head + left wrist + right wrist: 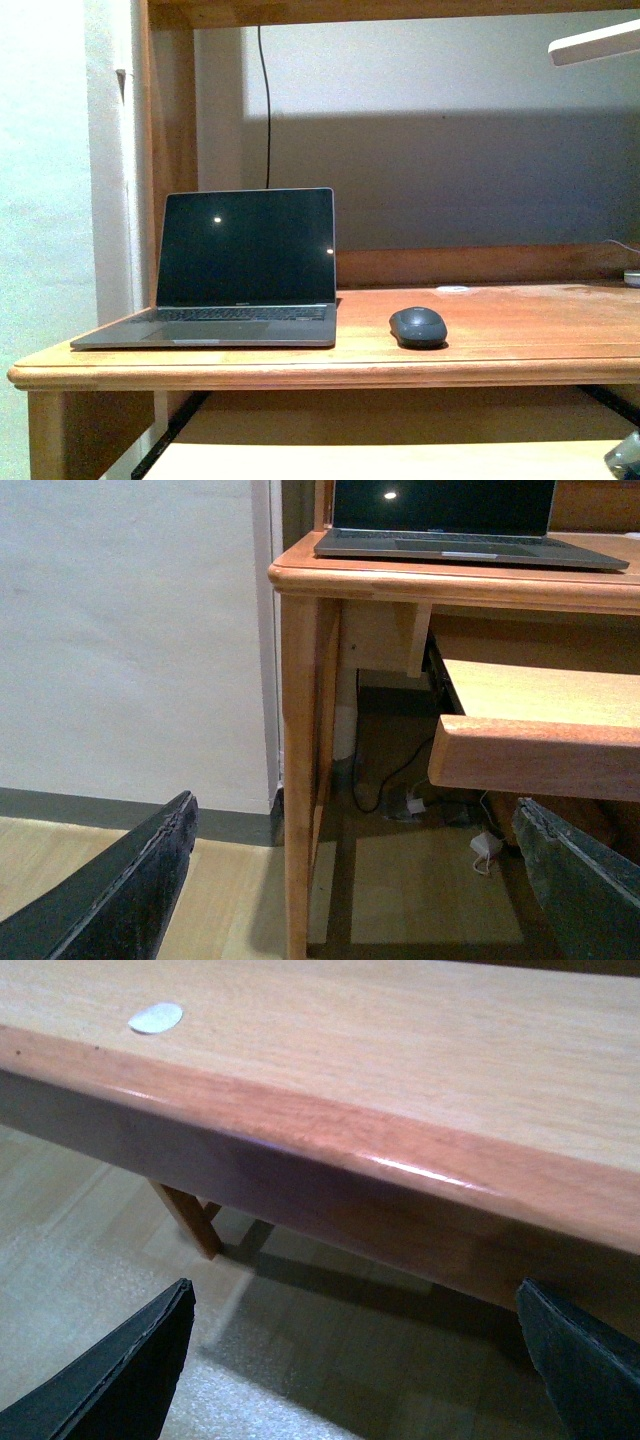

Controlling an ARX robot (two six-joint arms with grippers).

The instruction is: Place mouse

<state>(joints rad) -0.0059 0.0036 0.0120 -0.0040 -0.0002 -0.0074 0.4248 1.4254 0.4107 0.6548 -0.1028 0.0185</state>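
One mouse [418, 326] is seen on the wooden desk [540, 350], just right of the open laptop [240, 270]; it is judged light, rigid and smooth, best pinched across its sides. Both the left gripper [350, 880] and the right gripper [350, 1360] are spread apart, empty

A wooden shelf [420, 1070] is being seen from close by, its rounded front edge [330, 1160] being lit by a thin glint. A small flat white disc [156, 1018] is lying on the shelf's top, near that front edge. Below the edge, pale floor [110, 1290] and a wooden leg [190, 1222] are being shown. The right gripper [355, 1360] is being held wide apart, with its two dark fingers [120, 1380] framing nothing but floor.
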